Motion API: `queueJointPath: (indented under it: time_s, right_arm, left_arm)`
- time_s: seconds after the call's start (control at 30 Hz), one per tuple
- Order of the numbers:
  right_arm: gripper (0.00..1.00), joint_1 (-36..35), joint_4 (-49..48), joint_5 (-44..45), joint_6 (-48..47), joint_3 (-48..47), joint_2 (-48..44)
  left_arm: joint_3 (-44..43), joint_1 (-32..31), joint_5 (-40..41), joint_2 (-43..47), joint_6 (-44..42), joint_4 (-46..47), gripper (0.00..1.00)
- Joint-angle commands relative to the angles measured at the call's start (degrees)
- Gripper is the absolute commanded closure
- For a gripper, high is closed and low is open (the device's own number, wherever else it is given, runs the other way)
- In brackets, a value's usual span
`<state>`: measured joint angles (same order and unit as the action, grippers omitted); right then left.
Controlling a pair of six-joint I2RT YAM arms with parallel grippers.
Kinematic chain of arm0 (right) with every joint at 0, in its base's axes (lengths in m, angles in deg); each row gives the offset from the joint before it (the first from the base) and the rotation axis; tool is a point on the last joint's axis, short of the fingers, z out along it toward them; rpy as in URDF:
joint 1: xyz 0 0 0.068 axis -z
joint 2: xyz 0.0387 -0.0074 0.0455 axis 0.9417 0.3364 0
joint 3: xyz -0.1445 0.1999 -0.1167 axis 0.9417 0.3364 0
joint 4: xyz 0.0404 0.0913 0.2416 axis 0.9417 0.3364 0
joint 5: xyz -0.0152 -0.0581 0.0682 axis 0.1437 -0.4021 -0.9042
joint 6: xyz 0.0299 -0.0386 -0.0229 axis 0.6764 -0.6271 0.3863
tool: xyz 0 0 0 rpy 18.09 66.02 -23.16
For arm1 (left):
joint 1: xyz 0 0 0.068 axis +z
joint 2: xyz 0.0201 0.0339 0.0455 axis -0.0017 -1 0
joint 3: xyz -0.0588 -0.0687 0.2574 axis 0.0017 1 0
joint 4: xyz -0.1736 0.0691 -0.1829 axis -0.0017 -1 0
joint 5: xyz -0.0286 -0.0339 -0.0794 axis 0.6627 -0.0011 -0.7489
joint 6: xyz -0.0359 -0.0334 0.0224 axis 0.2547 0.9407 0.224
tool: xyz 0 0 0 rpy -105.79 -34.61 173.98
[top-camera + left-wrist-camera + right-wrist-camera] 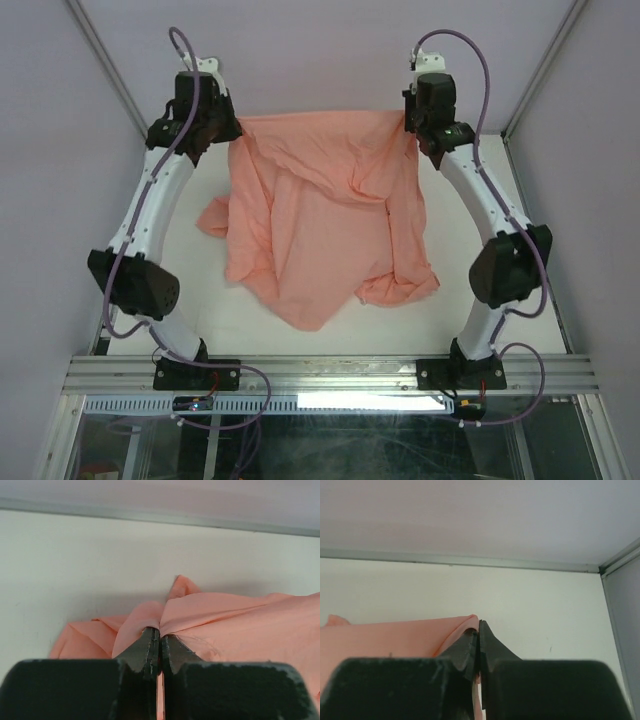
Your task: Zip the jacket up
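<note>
Pinched shut on the far corners of the thin, wrinkled salmon-pink fabric jacket (320, 210) lying bunched at the middle of the white surface (250, 335), the left end effector (160, 632) and right end effector (479, 630) are holding its far edge spread, likely needing an even outward pull.

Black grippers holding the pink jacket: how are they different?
The left black gripper pinches a bunched fold at the salmon-pink jacket's far-left corner, fabric on both sides. The right black gripper pinches a flatter far-right corner, white table showing on one side. Both are shut on the jacket.
</note>
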<state>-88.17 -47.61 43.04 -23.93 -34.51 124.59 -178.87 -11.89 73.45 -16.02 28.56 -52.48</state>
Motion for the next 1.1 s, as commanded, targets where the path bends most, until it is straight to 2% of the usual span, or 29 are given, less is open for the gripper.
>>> queueJointPath:
  time_s: [0.0,0.07,0.13,0.23,0.3,0.4,0.5,0.63,0.77,0.9,1.07]
  right_arm:
    - [1.00,3.07,1.85,0.03,2.86,-9.88,7.97]
    - [0.93,3.49,3.24,-0.23,3.09,-13.30,12.12]
    - [0.86,3.75,5.31,-1.14,3.29,-15.81,13.99]
    - [0.68,3.84,7.25,-2.46,4.06,-15.43,13.15]
    - [0.60,3.85,7.56,-3.61,4.74,-11.74,10.57]
    - [0.51,3.83,7.40,-6.25,7.61,-3.72,5.12]
    - [0.46,3.85,6.33,-9.13,10.57,8.17,-1.23]
    - [0.37,3.92,5.30,-12.74,14.30,21.09,-9.18]
    - [0.29,4.42,5.01,-15.43,16.94,32.63,-16.51]
    - [0.22,6.56,3.28,-19.04,20.88,43.58,-23.50]
    - [0.15,8.42,1.87,-19.65,25.13,54.07,-31.68]
  left_arm:
    - [-5.16,0.78,5.02,-7.58,1.33,3.54,0.97]
    - [-8.38,0.82,5.38,-11.46,1.80,3.52,0.90]
    - [-10.97,0.82,4.71,-14.16,2.23,3.32,0.75]
    - [-10.99,0.80,3.69,-14.95,3.09,3.07,0.67]
    - [-8.20,0.83,3.13,-13.36,3.69,3.21,0.56]
    - [-1.96,0.67,2.14,-8.80,5.15,4.48,0.44]
    - [8.75,0.18,-1.22,-2.18,7.61,7.62,0.36]
    - [24.09,-3.78,-3.83,7.47,11.17,14.06,0.29]
    - [35.14,-12.94,-4.26,14.30,14.14,20.21,0.27]
    - [40.30,-22.09,-4.78,13.84,16.55,23.37,0.26]
    - [41.64,-30.82,-4.29,8.76,17.82,27.47,0.25]
